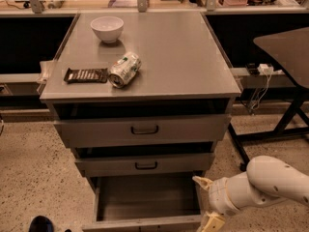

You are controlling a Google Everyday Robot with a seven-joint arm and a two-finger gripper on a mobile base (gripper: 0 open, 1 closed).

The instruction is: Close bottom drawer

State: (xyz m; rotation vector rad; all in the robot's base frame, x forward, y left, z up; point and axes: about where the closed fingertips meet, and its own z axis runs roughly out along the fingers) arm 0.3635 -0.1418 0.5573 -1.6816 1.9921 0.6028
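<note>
Speckled floor [29, 168]; three drawers [145, 129], bottom drawer [145, 197] out, jaws apart beside its right front.

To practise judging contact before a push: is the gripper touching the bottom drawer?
Cannot tell. The camera view shows the gripper at the right front corner of the open bottom drawer, but neither contact nor gap is plain.

Grey metal bottom drawer [145, 223] sticks out over speckled floor [34, 168]. Cream two-finger gripper [203, 203], fingers spread, sits just beside its right front corner. Free gap betw. cabinet & black table legs [288, 116].
</note>
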